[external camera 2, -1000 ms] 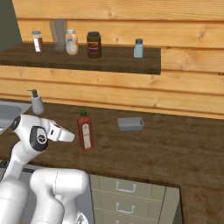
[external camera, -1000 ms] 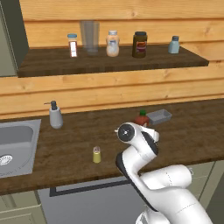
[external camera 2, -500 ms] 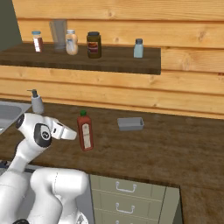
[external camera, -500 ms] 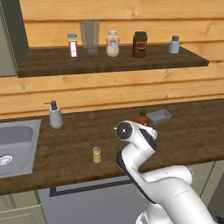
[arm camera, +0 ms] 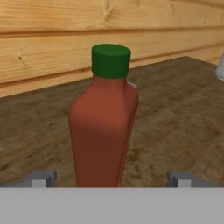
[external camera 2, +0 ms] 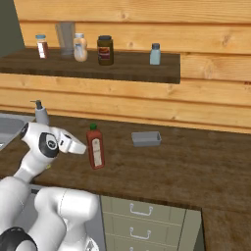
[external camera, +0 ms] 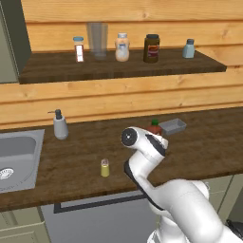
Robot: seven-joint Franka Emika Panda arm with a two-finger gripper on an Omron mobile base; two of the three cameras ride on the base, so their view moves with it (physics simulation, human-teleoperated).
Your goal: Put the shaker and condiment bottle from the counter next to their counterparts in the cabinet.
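The condiment bottle (external camera 2: pixel 95 148), red with a green cap, stands upright on the dark wood counter (external camera 2: pixel 196 166). My gripper (external camera 2: pixel 80 147) is level with it, just in front of it and open. In the hand view the condiment bottle (arm camera: pixel 105 127) stands close between the two fingertips (arm camera: pixel 43 178) of the gripper (arm camera: pixel 111 179), untouched. The tiny yellow-green shaker (external camera: pixel 105 168) stands near the counter's front edge, left of the arm. On the cabinet (external camera: pixel 118 66) stand the counterparts: a pale blue shaker (external camera: pixel 189 48) at the right and a cream bottle (external camera: pixel 122 47) near the middle.
A grey pump dispenser (external camera: pixel 60 125) stands by the steel sink (external camera: pixel 16 156). A low grey tray (external camera 2: pixel 146 138) lies behind and right of the red bottle. The shelf also holds a dark brown jar (external camera: pixel 152 48), a glass (external camera: pixel 97 41) and a small red-labelled jar (external camera: pixel 79 49).
The hand has edged slightly closer to the red bottle. Its jaws stay open and nothing else has moved.
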